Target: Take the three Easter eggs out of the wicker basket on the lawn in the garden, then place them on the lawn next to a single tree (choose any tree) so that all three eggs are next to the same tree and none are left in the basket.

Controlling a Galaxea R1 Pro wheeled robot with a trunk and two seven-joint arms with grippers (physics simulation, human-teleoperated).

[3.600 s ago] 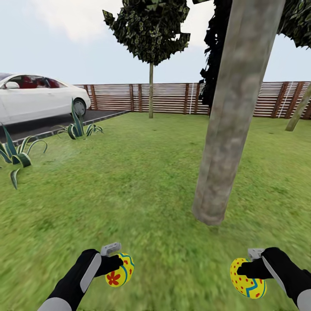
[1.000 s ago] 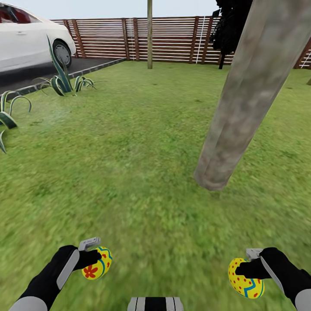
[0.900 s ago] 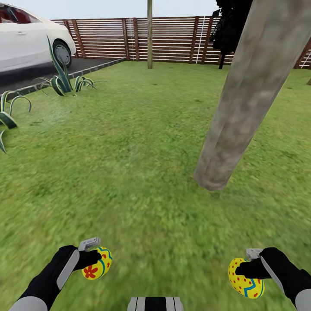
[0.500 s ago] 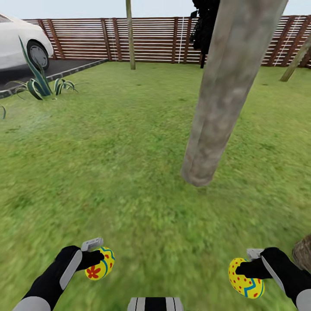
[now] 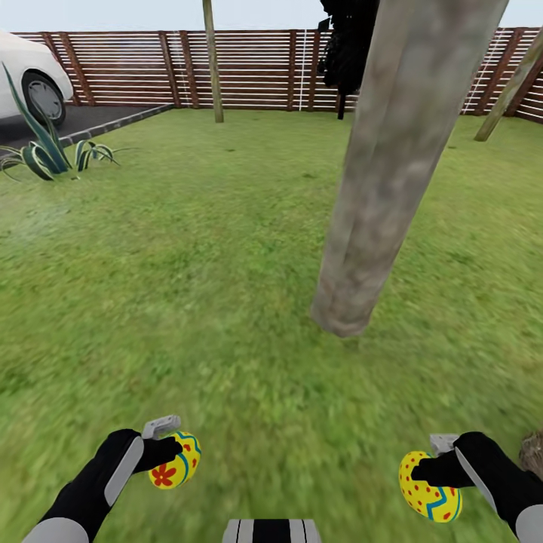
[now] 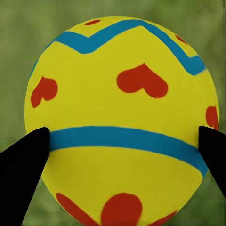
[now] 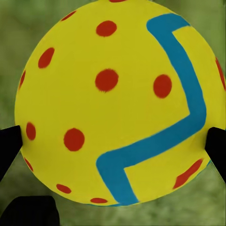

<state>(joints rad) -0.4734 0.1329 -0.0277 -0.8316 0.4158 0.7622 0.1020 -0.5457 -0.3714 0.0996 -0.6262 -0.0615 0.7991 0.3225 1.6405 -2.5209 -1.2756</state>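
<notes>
My left gripper (image 5: 170,457) is shut on a yellow Easter egg (image 5: 178,467) with red flowers and blue zigzag bands, held low over the lawn (image 5: 188,264). The left wrist view has that egg (image 6: 122,117) between two black fingers (image 6: 19,174). My right gripper (image 5: 424,475) is shut on a yellow egg (image 5: 431,494) with red dots and a blue zigzag, seen close up as the dotted egg (image 7: 117,103). The tree's grey-brown trunk (image 5: 392,166) rises just ahead, slightly right of centre, and its base meets the grass a short way beyond both eggs. The third egg is out of view.
A rough brown object (image 5: 533,452), cut off by the picture's right edge, sits beside my right arm; I cannot tell what it is. Spiky plants (image 5: 41,151) and a white car (image 5: 26,75) stand far left, a slat fence (image 5: 256,68) behind. Open grass lies left of the trunk.
The head view has tilted down and swung right: the car and plants slid left, and the brown object came in at the right edge. Both eggs stay gripped.
</notes>
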